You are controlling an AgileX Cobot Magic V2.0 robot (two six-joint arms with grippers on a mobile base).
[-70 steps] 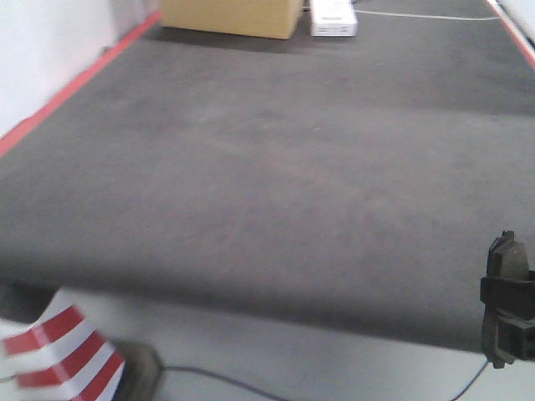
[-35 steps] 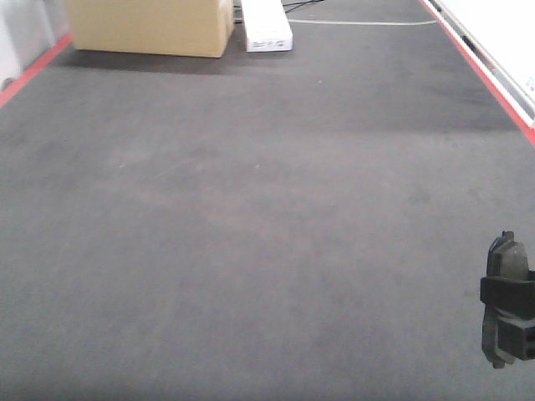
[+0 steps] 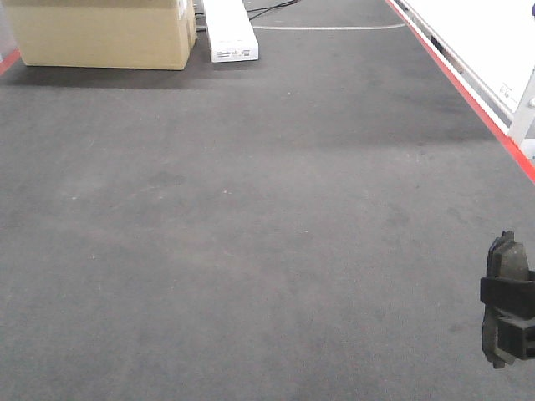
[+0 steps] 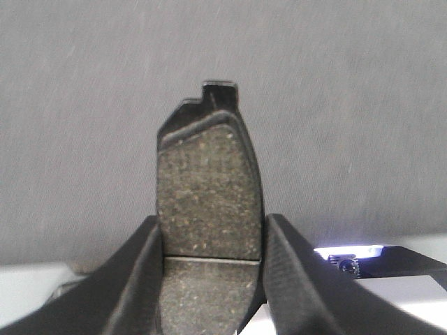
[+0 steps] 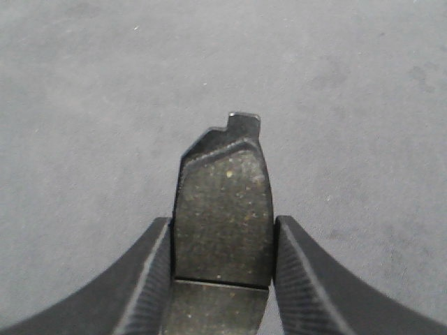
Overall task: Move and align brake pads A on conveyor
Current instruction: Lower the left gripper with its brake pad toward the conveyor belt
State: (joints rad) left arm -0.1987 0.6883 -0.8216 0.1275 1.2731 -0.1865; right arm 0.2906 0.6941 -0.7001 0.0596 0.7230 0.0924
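Note:
The conveyor is a wide dark charcoal belt with a red edge along its right side. In the left wrist view, my left gripper is shut on a dark grey brake pad, which points away from me over the grey belt. In the right wrist view, my right gripper is shut on a second brake pad above the belt. The front view shows one gripper with its brake pad at the lower right edge. No pad lies on the belt in view.
A cardboard box and a long white box stand at the belt's far end, with a white cable behind them. A white wall and a metal leg lie beyond the red edge. A pale surface shows under the left gripper.
The front view has shifted: the boxes slid left in frame, and the striped cone and pale floor have left the picture. The gripper with its pad keeps its place in frame.

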